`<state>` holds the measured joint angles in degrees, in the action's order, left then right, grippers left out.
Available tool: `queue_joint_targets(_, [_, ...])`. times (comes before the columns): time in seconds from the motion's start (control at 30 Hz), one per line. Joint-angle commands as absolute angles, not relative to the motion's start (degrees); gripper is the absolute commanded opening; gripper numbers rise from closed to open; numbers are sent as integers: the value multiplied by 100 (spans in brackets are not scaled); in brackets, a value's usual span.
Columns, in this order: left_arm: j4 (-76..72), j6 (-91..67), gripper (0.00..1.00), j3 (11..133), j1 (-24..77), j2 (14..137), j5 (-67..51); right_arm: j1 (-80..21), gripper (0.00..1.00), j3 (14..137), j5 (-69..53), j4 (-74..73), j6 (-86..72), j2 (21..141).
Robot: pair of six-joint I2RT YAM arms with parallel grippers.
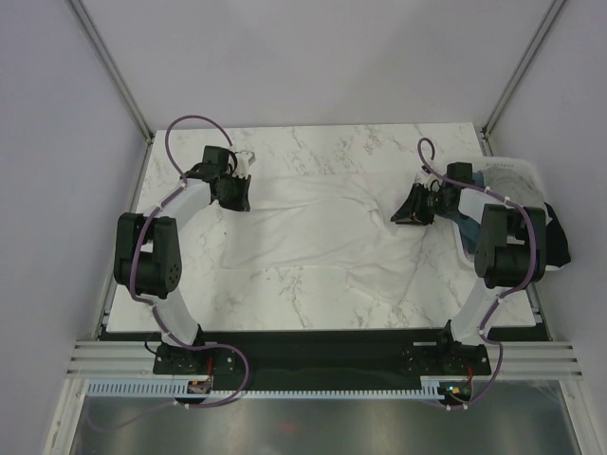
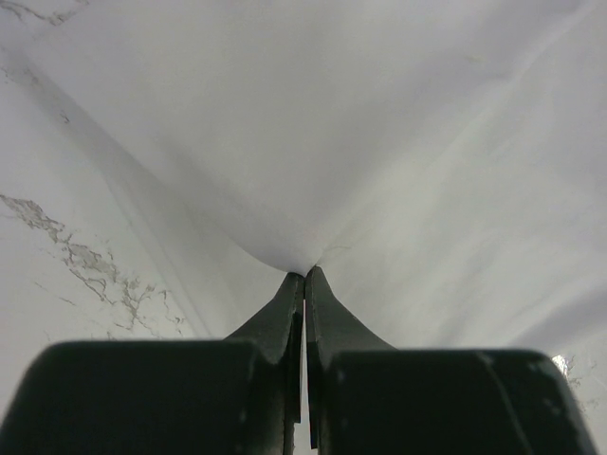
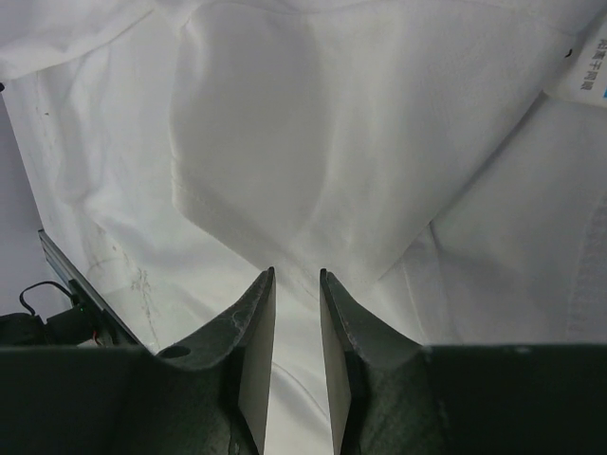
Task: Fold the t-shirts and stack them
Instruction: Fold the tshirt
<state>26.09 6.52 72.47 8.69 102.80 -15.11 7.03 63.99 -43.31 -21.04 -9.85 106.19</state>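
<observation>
A plain white t-shirt [image 1: 322,223] lies spread and wrinkled across the marble table, stretching from one gripper to the other. My left gripper [image 1: 239,201] is at the shirt's far left corner. In the left wrist view this gripper [image 2: 305,273] is shut on a pinch of the white cloth [image 2: 379,142], which fans out taut from the fingertips. My right gripper [image 1: 403,216] hovers at the shirt's right side. Its jaws [image 3: 297,273] stand apart over the white fabric [image 3: 313,142], with cloth beneath the gap and nothing clamped. A printed label [image 3: 588,66] shows at the upper right.
A white plastic bin [image 1: 526,169] stands at the table's right edge behind the right arm. Teal cloth [image 1: 471,223] and black cloth [image 1: 560,242] hang from it. Bare marble [image 1: 313,294] lies in front of the shirt. Frame posts rise at both far corners.
</observation>
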Motion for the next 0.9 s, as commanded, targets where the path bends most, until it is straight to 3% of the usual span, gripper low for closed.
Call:
queue_joint_targets(0.0, [2487, 809, 2, 7260, 844, 10169, -1485, 703, 33, 6354, -4588, -2232, -923, 10582])
queue_joint_targets(0.87, [2479, 817, 2, 7207, 835, 10116, -1521, 659, 36, 6776, -4078, -2646, -650, 11329])
